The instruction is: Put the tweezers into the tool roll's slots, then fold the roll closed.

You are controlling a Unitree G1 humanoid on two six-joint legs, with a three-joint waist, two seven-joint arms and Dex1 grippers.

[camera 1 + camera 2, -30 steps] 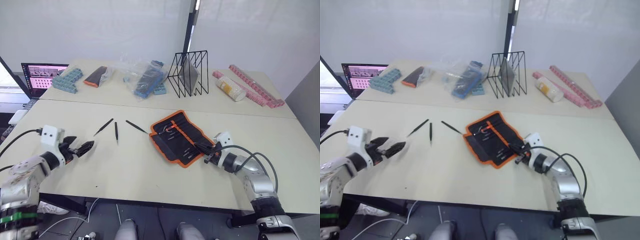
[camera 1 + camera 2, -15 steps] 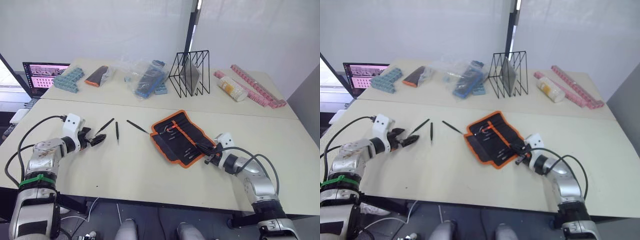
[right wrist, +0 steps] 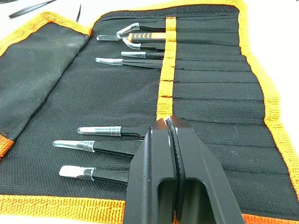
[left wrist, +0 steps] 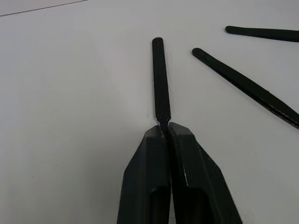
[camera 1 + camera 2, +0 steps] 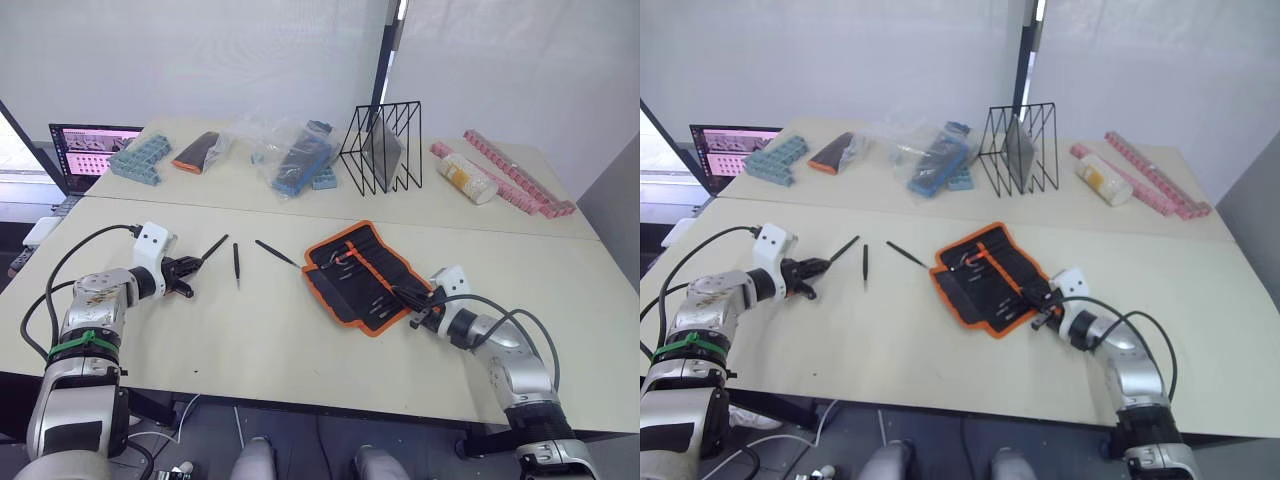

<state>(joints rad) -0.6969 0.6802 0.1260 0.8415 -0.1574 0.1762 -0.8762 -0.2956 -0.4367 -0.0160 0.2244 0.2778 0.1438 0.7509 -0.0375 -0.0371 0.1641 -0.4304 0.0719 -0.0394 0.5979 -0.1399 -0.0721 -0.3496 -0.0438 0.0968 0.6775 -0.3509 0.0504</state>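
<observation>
Left gripper (image 4: 164, 127) has swung in from the table's near-left edge and now pinches shut on the tip of one loose tweezer (image 4: 159, 79) — two more lie just beside it. Right gripper (image 3: 169, 122), fingers closed on nothing, stays over the open tool roll (image 5: 364, 273) near its slots (image 3: 210, 84), unmoved.

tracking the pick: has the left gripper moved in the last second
Yes. The left gripper has moved forward and inward, up to the nearest loose tweezers, and is shut on its tip.

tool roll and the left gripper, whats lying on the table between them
Between the left gripper and the tool roll, two loose tweezers lie on bare tabletop; a third sits pinched at the gripper's fingertips. The head views show this.
</observation>
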